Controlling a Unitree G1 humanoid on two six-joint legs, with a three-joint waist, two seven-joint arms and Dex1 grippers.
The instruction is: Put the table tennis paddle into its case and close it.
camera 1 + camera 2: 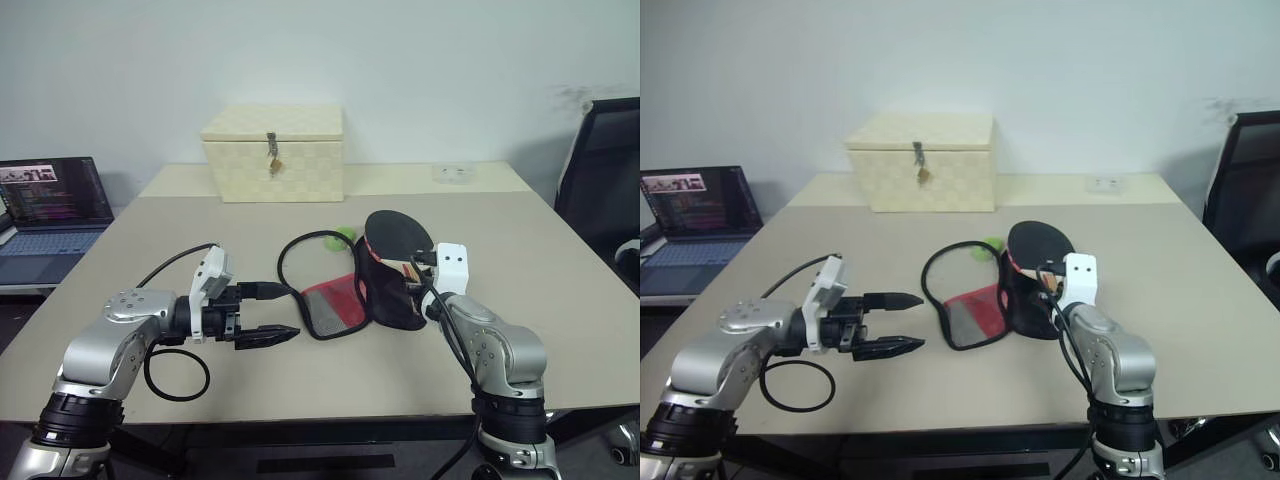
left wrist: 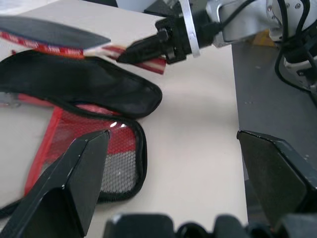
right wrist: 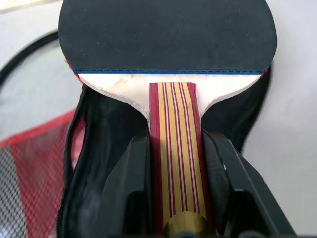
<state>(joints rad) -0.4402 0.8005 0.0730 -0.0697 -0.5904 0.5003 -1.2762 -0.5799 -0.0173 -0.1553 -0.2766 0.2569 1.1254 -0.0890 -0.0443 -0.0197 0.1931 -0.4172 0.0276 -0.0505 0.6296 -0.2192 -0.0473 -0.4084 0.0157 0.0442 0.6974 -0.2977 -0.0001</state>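
The right end effector [image 3: 173,188] clamped the striped wooden handle of the black-rubber table tennis paddle [image 3: 166,37] above the open black-and-red fabric case [image 1: 375,290]; the left end effector [image 1: 268,312] gaped empty beside it.

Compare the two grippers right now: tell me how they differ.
The right gripper is shut on the table tennis paddle's striped handle, over the open case; the left gripper is open and empty. The right points away from the robot, the left points across toward the case. Both have black fingers.
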